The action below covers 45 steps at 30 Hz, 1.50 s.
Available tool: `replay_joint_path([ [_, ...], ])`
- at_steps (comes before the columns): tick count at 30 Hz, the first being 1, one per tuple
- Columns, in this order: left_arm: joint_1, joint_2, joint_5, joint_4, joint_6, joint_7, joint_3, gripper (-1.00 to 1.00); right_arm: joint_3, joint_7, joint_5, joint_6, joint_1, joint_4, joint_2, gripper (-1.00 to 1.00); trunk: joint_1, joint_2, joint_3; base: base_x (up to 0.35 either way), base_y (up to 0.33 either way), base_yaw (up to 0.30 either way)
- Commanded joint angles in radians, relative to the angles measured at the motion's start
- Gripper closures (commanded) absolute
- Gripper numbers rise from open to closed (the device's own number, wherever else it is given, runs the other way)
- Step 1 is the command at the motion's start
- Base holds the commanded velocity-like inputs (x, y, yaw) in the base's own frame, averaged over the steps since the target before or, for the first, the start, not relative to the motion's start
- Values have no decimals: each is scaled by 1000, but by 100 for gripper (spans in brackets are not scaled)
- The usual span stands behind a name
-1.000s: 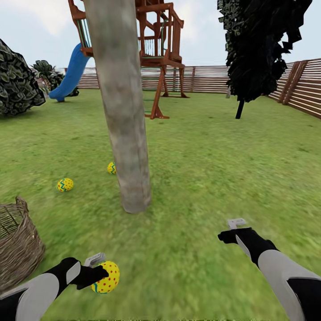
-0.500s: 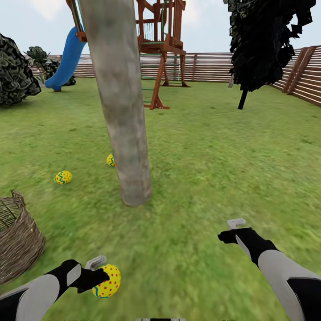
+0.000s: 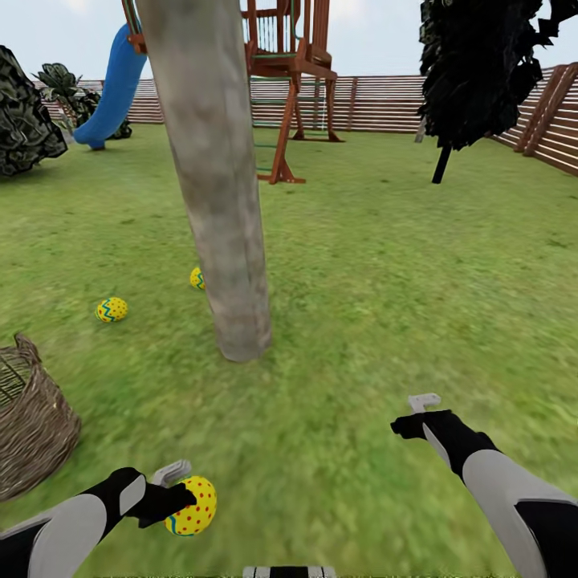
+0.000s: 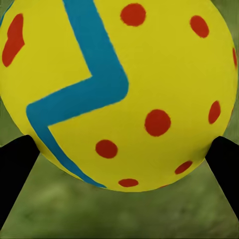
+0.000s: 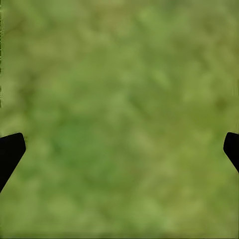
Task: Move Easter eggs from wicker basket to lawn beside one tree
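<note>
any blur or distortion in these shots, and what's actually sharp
Head view: wide-angle stretch leans the tree trunk, grass near the arms smears, far eggs stay crisp. Left wrist view: the held egg is sharp, lawn behind soft. Right wrist view: blurred grass, no shadows or glare.

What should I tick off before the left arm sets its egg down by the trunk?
1. Egg clamped in left gripper: ok.
2. Two eggs already on the lawn, one left of the tree trunk, one at it: ok.
3. Held egg close to the trunk: not ok, short of it.
4. Right gripper empty, over grass: ok.
5. Wicker basket emptied: cannot tell, cut off.
</note>
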Motion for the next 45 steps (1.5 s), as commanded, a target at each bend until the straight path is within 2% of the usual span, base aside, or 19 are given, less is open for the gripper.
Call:
replay_joint_path([
  [1, 0, 1, -7, -2, 5, -4, 6, 100, 3, 6, 11, 6, 0, -2, 0, -100, 0, -1, -5, 0, 0, 0],
  [12, 0, -2, -7, -1, 5, -4, 6, 100, 3, 6, 11, 6, 0, -1, 3, -100, 5, -3, -47, 0, 0, 0],
  [15, -1, -2, -4, -1, 5, -4, 6, 100, 3, 6, 11, 6, 0, -1, 4, -100, 5, -3, -47, 0, 0, 0],
  [21, 0, -2, -7, -1, 5, -4, 6, 100, 3, 6, 11, 6, 0, -1, 4, -100, 8, -5, -71, 0, 0, 0],
  [28, 0, -2, -5, -1, 5, -4, 6, 100, 3, 6, 11, 6, 0, -1, 4, -100, 8, -5, -71, 0, 0, 0],
  [29, 0, -2, -5, 0, 5, -4, 6, -100, 3, 6, 11, 6, 0, -1, 4, -100, 8, -5, -71, 0, 0, 0],
  [33, -1, -1, -4, 2, 5, -4, 7, -100, 3, 6, 11, 5, 0, -1, 4, -100, 8, -5, -71, 0, 0, 0],
  [38, 0, 0, 20, 2, 5, -4, 6, -100, 3, 6, 11, 6, 0, -1, 4, -100, 8, -5, -71, 0, 0, 0],
  [45, -1, -1, 23, 2, 5, -4, 7, -100, 3, 6, 11, 6, 0, -1, 4, -100, 8, -5, -71, -10, 0, 0],
])
